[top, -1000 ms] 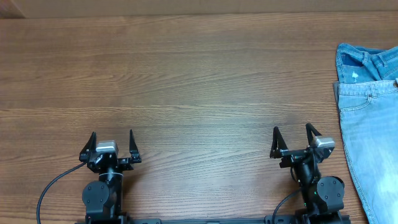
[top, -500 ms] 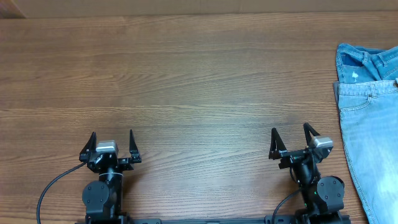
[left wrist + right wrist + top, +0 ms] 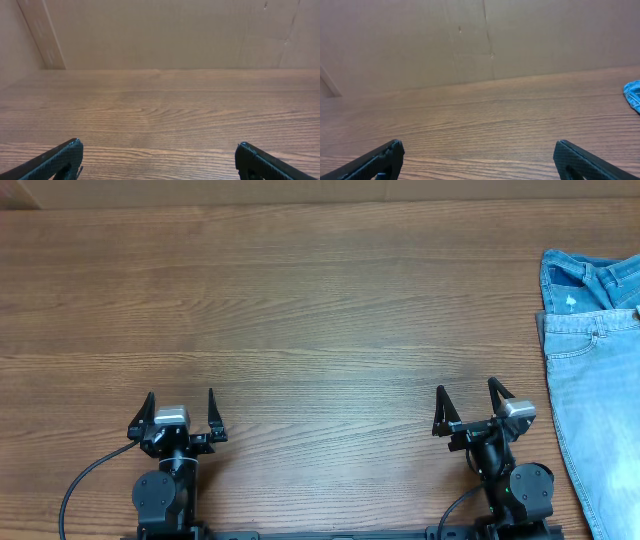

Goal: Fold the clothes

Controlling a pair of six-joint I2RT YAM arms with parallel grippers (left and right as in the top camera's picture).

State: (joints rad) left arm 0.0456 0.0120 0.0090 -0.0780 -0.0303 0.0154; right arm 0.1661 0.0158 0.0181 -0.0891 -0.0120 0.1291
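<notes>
Clothes (image 3: 595,395) of pale blue denim lie flat at the right edge of the wooden surface (image 3: 320,310), partly cut off by the view. At the near edge sit the left tool (image 3: 180,396) and the right tool (image 3: 466,388), both spread wide and holding nothing. The right tool is near the denim without touching it; the left tool is well apart from it.

Pale blue denim shorts (image 3: 590,380) lie flat on the brown wooden desk (image 3: 320,300), just right of the right pincer (image 3: 466,388), running from beside it to well ahead. The left pincer (image 3: 181,396) sits well left of it, level with it. A tan cardboard wall (image 3: 160,30) stands far ahead of both.
</notes>
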